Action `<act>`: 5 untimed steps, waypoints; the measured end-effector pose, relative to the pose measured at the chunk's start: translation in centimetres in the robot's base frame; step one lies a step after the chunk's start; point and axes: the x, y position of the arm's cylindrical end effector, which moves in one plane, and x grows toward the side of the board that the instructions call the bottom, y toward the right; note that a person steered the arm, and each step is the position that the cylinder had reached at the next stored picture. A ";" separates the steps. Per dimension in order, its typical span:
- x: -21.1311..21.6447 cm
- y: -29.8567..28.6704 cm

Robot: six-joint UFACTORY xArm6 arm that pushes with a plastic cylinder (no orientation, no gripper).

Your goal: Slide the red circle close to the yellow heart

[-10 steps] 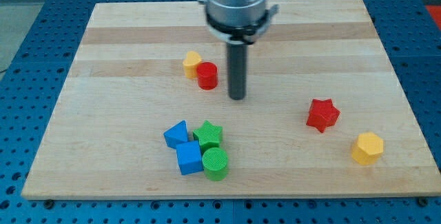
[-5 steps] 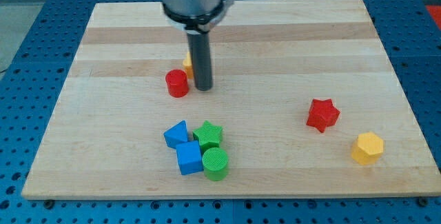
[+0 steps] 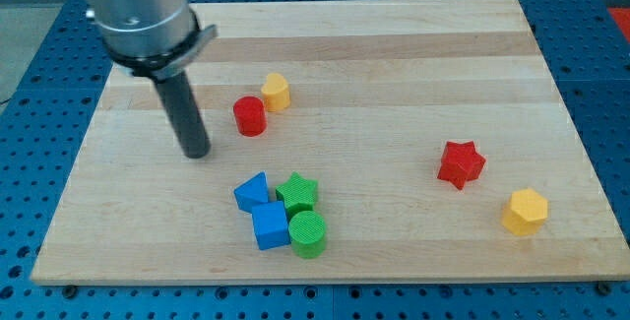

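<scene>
On a pale, striped wooden board [image 3: 413,54], the red circle [image 3: 250,116], a short ribbed plastic cylinder standing upright with its flat face up, sits toward the top-left quarter, just beside the yellow heart [image 3: 277,93] at its upper right; whether they touch cannot be told. My tip [image 3: 197,152], the bare end of a dark rod holding nothing, rests left of the red circle, apart from it. Near the bottom edge cluster a blue triangle [image 3: 251,191], blue cube [image 3: 269,226], green star [image 3: 297,192] and green cylinder [image 3: 307,233]. A red star [image 3: 460,163] and yellow hexagon [image 3: 524,211] lie toward the bottom-right corner.
</scene>
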 end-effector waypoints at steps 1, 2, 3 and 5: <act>-1.8 0.3; -2.7 2.7; -2.7 5.3; -2.1 6.2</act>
